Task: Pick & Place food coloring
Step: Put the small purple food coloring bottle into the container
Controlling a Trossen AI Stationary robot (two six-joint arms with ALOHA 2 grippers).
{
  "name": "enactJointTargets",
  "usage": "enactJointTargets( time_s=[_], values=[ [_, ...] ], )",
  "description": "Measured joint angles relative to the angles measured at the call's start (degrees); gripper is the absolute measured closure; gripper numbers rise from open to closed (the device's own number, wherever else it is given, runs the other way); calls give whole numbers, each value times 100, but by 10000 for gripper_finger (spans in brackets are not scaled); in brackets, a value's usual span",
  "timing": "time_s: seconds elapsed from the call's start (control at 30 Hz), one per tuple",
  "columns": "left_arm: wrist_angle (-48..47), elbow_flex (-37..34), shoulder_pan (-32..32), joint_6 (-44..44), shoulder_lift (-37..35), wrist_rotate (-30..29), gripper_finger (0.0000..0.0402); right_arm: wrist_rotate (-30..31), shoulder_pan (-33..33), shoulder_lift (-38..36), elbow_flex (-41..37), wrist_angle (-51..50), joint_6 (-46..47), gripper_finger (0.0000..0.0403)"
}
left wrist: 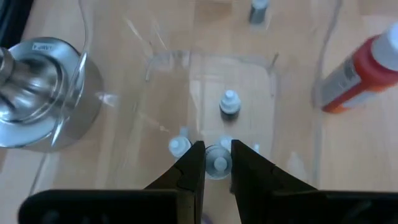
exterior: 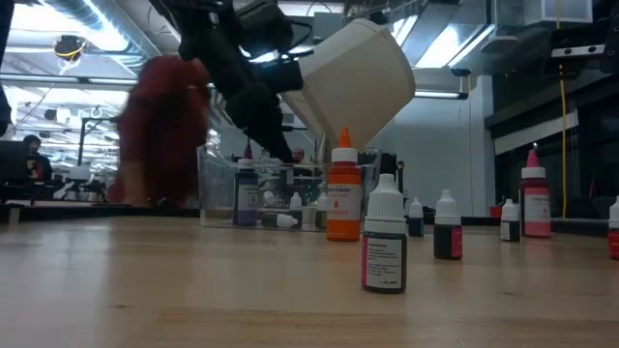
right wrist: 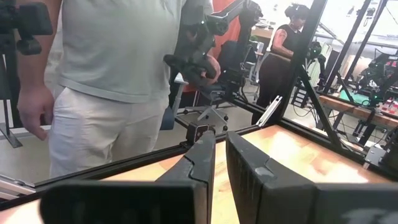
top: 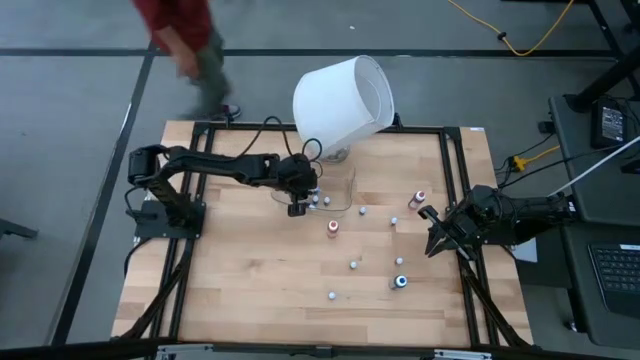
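Observation:
Small food coloring bottles stand scattered over the wooden table: an orange one [top: 332, 228], a red one [top: 420, 197], a blue one [top: 400, 282] and several white-capped ones. The clear tray [top: 345, 188] holds several more bottles [left wrist: 229, 102] [left wrist: 180, 146]. My left gripper [top: 299, 207] [left wrist: 218, 160] reaches down into the tray and is shut on a white-capped bottle [left wrist: 217, 164]. My right gripper [top: 432, 246] [right wrist: 219, 152] waits shut at the table's right edge and holds nothing. My left gripper pinches the white-capped bottle at its cap end [left wrist: 217, 168] between its two fingertips [left wrist: 198, 163]. The fingers slant down from the table's left side. The bottle stands upright in the hold, inside the tray's walls. I cannot tell whether its base rests on the tray floor.
A big white lampshade [top: 345, 97] leans over the far edge, right behind the tray, and a shiny metal base [left wrist: 37, 93] sits beside the tray. A person in red [top: 185, 40] moves past beyond the far left corner. The orange bottle [exterior: 341, 188] stands just outside the tray.

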Motion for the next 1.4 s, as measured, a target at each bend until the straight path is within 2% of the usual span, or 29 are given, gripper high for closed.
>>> enactJointTargets(
  time_s=[0.4, 0.87, 1.4],
  values=[
    [106, 0, 0, 78, 483, 0, 345, 0, -1, 0, 0, 1, -2, 359],
    [70, 0, 240, 134, 494, 11, 345, 0, 0, 0, 0, -1, 0, 359],
    [78, 0, 232, 188, 645, 228, 344, 0, -1, 0, 0, -1, -1, 359]
  ],
)
